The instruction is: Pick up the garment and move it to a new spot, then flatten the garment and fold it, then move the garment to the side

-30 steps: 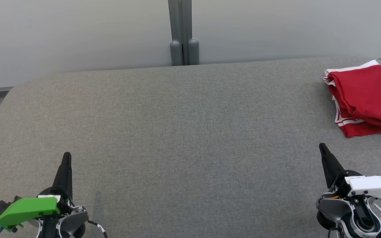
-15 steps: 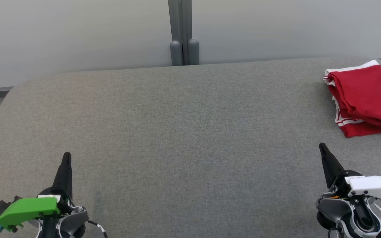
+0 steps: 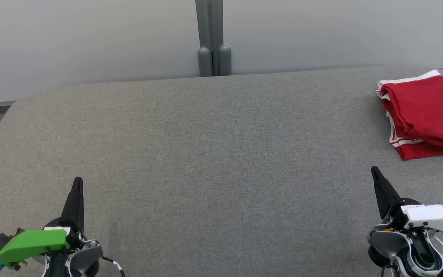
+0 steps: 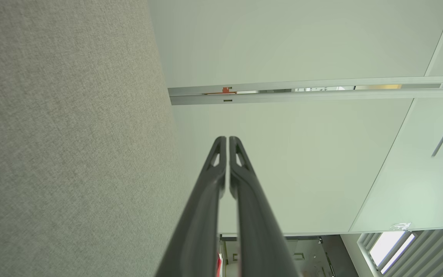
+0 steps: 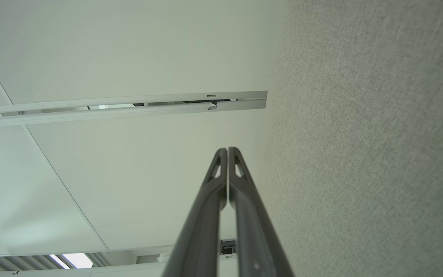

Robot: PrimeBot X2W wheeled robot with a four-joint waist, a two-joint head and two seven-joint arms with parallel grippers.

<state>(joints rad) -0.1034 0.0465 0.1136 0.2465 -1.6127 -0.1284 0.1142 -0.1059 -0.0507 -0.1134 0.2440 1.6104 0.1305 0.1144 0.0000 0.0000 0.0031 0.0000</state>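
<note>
A red garment (image 3: 427, 113) with white trim lies folded in a compact pile at the far right of the grey fabric table (image 3: 221, 154). My left gripper (image 3: 77, 181) rests at the lower left, shut and holding nothing. At the lower right my right gripper (image 3: 373, 169) is also shut and empty, a short way in front of the garment and apart from it. The left wrist view shows my left gripper (image 4: 227, 137) with fingertips pressed together; the right wrist view shows my right gripper (image 5: 227, 149) the same way.
A pale wall runs behind the table, with a grey post (image 3: 212, 38) at its middle. The table's far corners are rounded. The garment's right part runs past the head view's right edge.
</note>
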